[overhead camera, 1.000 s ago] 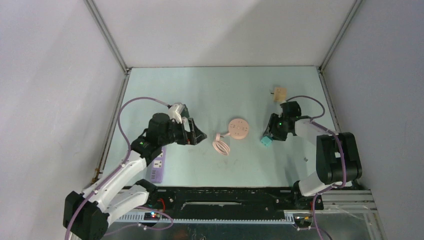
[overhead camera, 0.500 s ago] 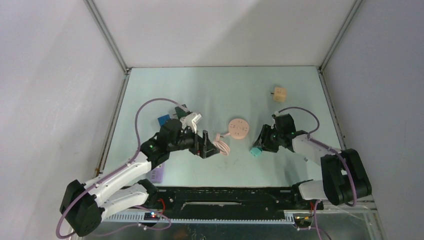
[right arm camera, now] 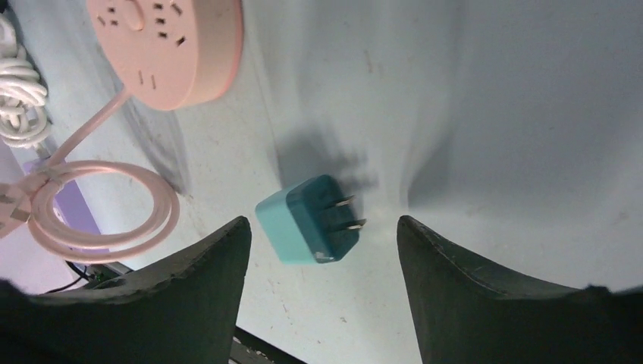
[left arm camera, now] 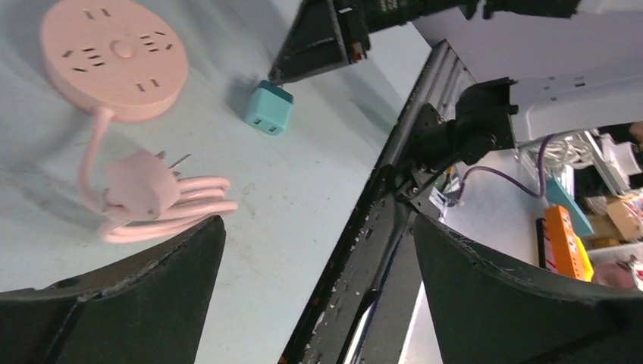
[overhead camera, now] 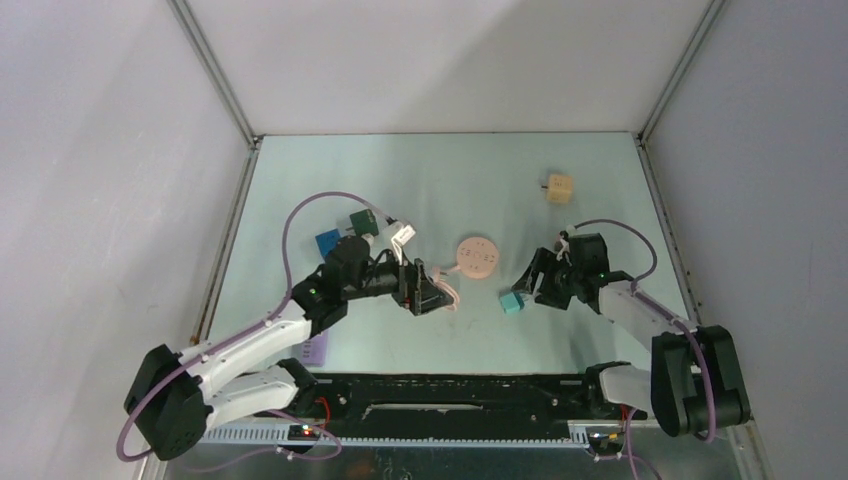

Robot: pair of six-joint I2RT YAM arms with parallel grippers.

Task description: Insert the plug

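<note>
Right wrist camera first: the right gripper (right arm camera: 322, 221) has its jaws apart, and the teal plug (right arm camera: 311, 220) is lying on the table (right arm camera: 493, 114) right between them. I've got a gap on both sides and neither finger looks to be touching it. Its two prongs point sideways, toward the finger on the right of that view. Ahead of those jaws, over on the other finger's side, I see the round pink socket (right arm camera: 170, 45), face up. Its pink cord (right arm camera: 98, 205) loops back just beside that same finger.

Over to the left wrist camera: the left gripper (left arm camera: 318, 227) has its jaws spread wide with nothing between them. I'm looking at bare table and the rig's black front edge in the gap. The cord's own pink connector (left arm camera: 136, 186) sits on the coil just ahead of the finger on the left of that view, with the socket farther out on that side. The teal plug is well ahead of these jaws. From above, a beige cube (overhead camera: 559, 187) lies well beyond the right jaws.
</note>
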